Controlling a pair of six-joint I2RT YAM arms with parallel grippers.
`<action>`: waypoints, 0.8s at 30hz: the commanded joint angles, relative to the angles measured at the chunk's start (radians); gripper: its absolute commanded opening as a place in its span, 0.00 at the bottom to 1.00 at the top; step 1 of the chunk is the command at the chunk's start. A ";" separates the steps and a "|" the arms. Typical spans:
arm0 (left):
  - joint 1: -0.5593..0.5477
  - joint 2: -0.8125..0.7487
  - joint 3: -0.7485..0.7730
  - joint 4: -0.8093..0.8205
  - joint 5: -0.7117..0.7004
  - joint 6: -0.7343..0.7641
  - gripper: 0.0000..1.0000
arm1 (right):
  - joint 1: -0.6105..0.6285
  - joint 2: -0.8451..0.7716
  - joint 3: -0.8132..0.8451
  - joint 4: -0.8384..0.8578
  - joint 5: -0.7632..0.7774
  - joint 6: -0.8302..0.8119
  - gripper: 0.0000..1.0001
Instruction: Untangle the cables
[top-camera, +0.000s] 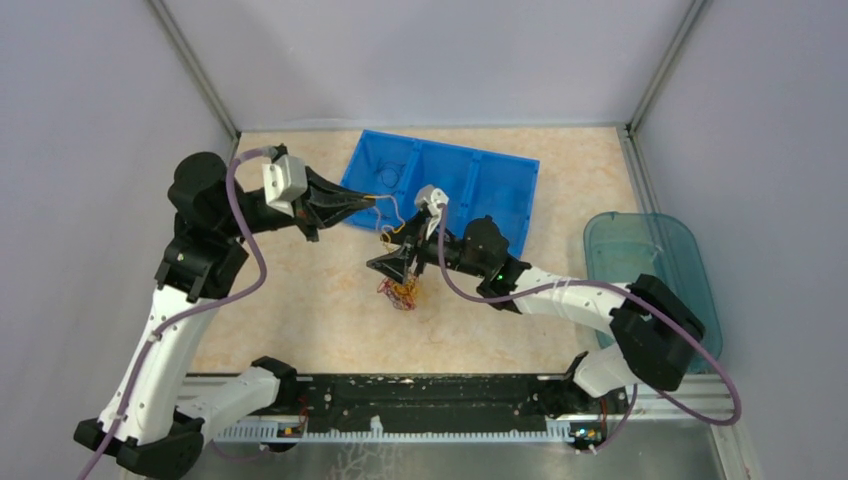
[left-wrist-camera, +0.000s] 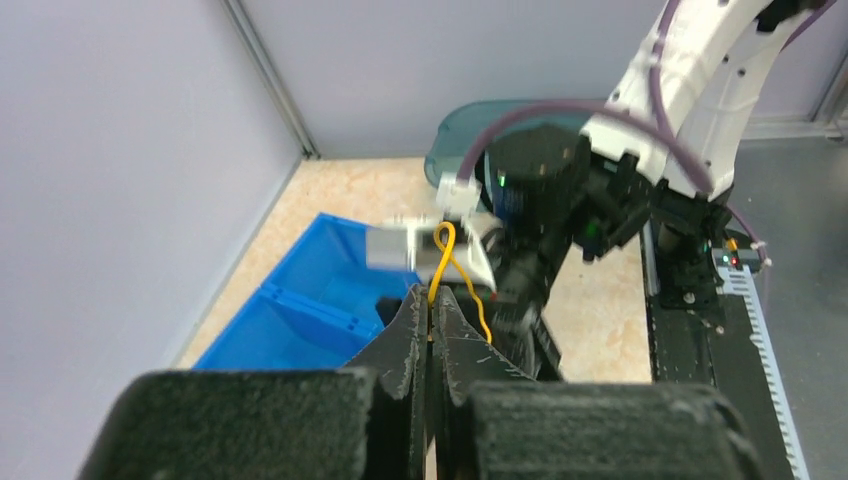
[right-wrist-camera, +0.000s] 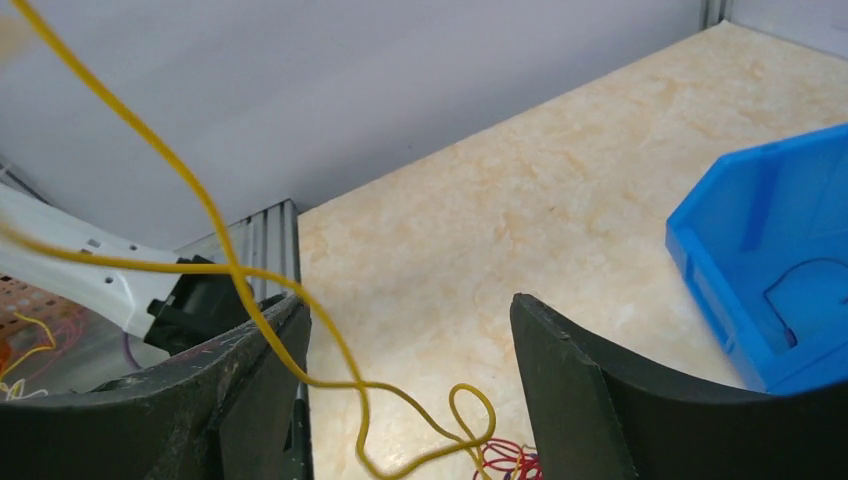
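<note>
while left pincer (left-wrist-camera: 432, 302), raised, clamps a yellow cable (left-wrist-camera: 446, 255) | right pincer (right-wrist-camera: 408, 320) tilts down, wide apart

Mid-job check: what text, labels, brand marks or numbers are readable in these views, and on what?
None can be read.
Blue bin, teal tub, yellow cable: no lettering visible.
Toothed front strip: any markings too small to read.
White camera housing: blank or too blurred to tell.

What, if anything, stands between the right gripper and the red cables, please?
Only the yellow cable, held by the left gripper, hangs across the right gripper's opening above the red cables.
</note>
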 joint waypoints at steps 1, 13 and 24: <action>-0.004 0.019 0.088 0.090 0.026 -0.093 0.01 | 0.021 0.065 0.069 0.075 0.059 0.015 0.71; -0.004 0.075 0.261 0.173 -0.010 -0.162 0.01 | 0.041 0.161 -0.007 0.230 0.152 0.079 0.62; -0.005 0.121 0.401 0.282 -0.134 -0.155 0.00 | 0.083 0.235 -0.110 0.311 0.199 0.117 0.55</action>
